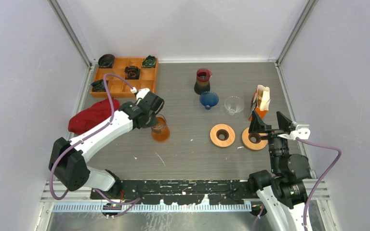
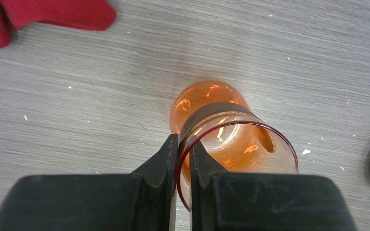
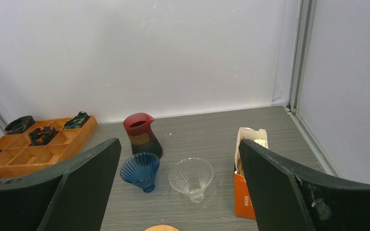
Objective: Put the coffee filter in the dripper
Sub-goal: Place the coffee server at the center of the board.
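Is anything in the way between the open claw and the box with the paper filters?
Nothing visible is. The right claw is open and points toward the filter box, with nothing standing between them. The clear dripper stands just left of the box, also unblocked.

The table (image 1: 188, 154) is taken in from above. The orange carafe (image 2: 207, 101) is caught close, straight down, at the left wrist. The blue dripper (image 3: 139, 171) is shared by right wrist and overhead.
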Controlling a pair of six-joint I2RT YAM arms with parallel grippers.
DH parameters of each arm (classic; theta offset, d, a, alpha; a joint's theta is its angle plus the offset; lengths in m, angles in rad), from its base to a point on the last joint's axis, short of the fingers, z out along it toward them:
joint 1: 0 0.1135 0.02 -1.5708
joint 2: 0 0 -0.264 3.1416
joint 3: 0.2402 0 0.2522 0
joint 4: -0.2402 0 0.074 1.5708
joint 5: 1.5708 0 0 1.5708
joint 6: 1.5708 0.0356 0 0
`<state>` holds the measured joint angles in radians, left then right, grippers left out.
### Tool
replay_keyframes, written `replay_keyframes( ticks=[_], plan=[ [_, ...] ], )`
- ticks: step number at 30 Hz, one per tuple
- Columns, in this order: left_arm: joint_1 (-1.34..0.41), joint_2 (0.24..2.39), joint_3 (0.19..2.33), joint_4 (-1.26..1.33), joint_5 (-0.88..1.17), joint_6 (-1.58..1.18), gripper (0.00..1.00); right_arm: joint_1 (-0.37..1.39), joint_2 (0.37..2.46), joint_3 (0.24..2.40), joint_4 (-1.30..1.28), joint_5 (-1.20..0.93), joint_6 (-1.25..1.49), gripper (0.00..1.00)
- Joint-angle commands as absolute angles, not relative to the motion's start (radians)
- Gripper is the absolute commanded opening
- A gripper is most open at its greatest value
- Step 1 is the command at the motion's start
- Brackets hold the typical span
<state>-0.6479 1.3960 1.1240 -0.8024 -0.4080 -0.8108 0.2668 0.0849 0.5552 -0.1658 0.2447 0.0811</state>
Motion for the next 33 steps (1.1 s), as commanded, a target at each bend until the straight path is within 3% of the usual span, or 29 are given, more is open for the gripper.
replay_keyframes(
  ticks=[1, 22, 29, 33],
  plan=[
    [-0.715, 1.377, 1.134, -0.787, -0.503, -0.964, 0.00, 0.272, 0.092, 0.562, -0.129, 0.245, 0.081, 1.00],
    [-0.866, 1.529, 1.222, -0.923, -0.599, -1.167, 0.01, 0.275, 0.084, 0.561, -0.129, 0.248, 0.077, 1.00],
    [-0.869, 1.519, 1.216, -0.913, -0.582, -1.174, 0.13, 0.276, 0.080, 0.560, -0.129, 0.244, 0.077, 1.00],
    [-0.869, 1.504, 1.211, -0.909, -0.575, -1.176, 0.25, 0.277, 0.077, 0.560, -0.129, 0.245, 0.077, 1.00]
  ],
)
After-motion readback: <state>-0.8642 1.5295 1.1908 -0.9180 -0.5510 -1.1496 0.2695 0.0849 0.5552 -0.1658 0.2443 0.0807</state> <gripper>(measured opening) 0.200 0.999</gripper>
